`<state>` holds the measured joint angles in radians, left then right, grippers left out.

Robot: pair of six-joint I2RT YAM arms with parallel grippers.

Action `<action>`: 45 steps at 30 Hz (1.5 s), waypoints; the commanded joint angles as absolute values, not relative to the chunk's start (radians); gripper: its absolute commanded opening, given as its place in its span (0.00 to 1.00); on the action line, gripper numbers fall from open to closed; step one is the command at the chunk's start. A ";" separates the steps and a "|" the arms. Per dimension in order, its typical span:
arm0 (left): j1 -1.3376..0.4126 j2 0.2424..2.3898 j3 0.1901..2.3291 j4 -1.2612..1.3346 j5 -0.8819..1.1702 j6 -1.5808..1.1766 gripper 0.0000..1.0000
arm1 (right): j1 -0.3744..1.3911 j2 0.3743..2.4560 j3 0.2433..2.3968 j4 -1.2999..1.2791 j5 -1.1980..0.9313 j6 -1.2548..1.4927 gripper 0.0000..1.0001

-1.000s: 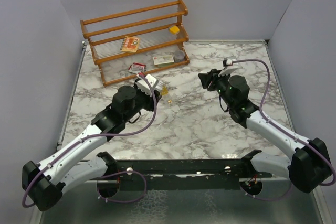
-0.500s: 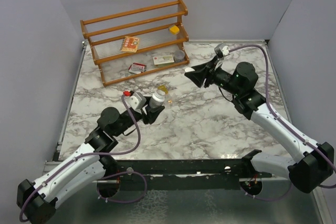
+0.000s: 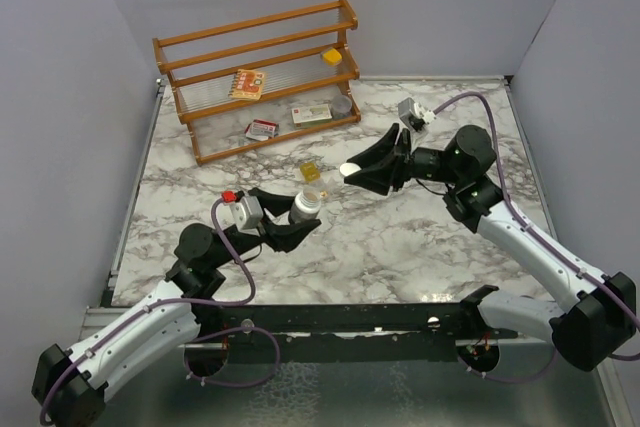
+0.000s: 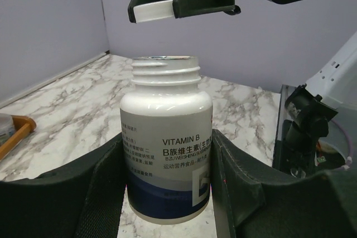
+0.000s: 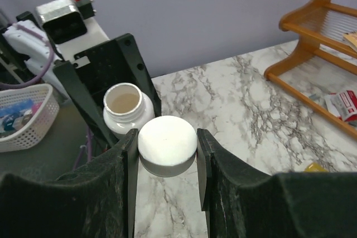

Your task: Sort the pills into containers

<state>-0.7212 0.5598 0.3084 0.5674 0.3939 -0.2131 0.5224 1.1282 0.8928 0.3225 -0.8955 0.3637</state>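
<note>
Our right gripper [image 3: 352, 168] had swung higher and toward the bottle [image 4: 166, 154], jaws pinched on its white cap [image 5: 167, 142] held clear, while our left gripper [image 3: 303, 211] clamped the open bottle upright, we judged so the pills [image 3: 311, 173] lying just beyond it could go in.

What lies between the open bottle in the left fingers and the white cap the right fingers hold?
Nothing. In the left wrist view the cap hangs above the bottle mouth with only open air between them.
</note>
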 commanded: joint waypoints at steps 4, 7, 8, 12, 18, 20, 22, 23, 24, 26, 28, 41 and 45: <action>-0.720 0.623 0.260 0.858 0.490 -0.312 0.00 | 0.532 1.097 0.886 0.508 -1.028 0.470 0.01; -0.720 0.647 0.248 0.923 0.493 -0.338 0.00 | 0.545 1.099 0.870 0.580 -1.010 0.503 0.01; -0.720 0.656 0.244 0.950 0.493 -0.348 0.00 | 0.558 1.102 0.865 0.603 -1.001 0.506 0.01; -0.720 0.715 0.227 1.098 0.506 -0.411 0.00 | 0.643 1.128 0.894 0.570 -0.923 0.428 0.01; -0.721 0.800 0.226 1.236 0.524 -0.472 0.00 | 0.725 1.187 0.967 0.511 -0.869 0.350 0.01; -0.721 0.805 0.227 1.236 0.525 -0.471 0.00 | 0.733 1.193 0.973 0.511 -0.863 0.341 0.01; -0.721 0.801 0.229 1.237 0.521 -0.471 0.00 | 0.738 1.195 0.973 0.510 -0.857 0.333 0.01; -0.721 0.801 0.232 1.236 0.522 -0.472 0.00 | 0.740 1.196 0.971 0.511 -0.854 0.330 0.01; -0.721 0.799 0.235 1.236 0.524 -0.473 0.00 | 0.741 1.198 0.968 0.510 -0.850 0.325 0.01; -0.721 0.800 0.240 1.236 0.531 -0.475 0.00 | 0.741 1.204 0.964 0.512 -0.844 0.321 0.01; -0.721 0.805 0.244 1.236 0.534 -0.478 0.00 | 0.741 1.213 0.964 0.519 -0.846 0.327 0.01; -0.722 0.824 0.247 1.217 0.524 -0.462 0.00 | 0.754 1.223 0.953 0.584 -0.895 0.383 0.01; -0.722 0.826 0.254 1.208 0.520 -0.455 0.00 | 0.760 1.218 0.940 0.588 -0.906 0.393 0.01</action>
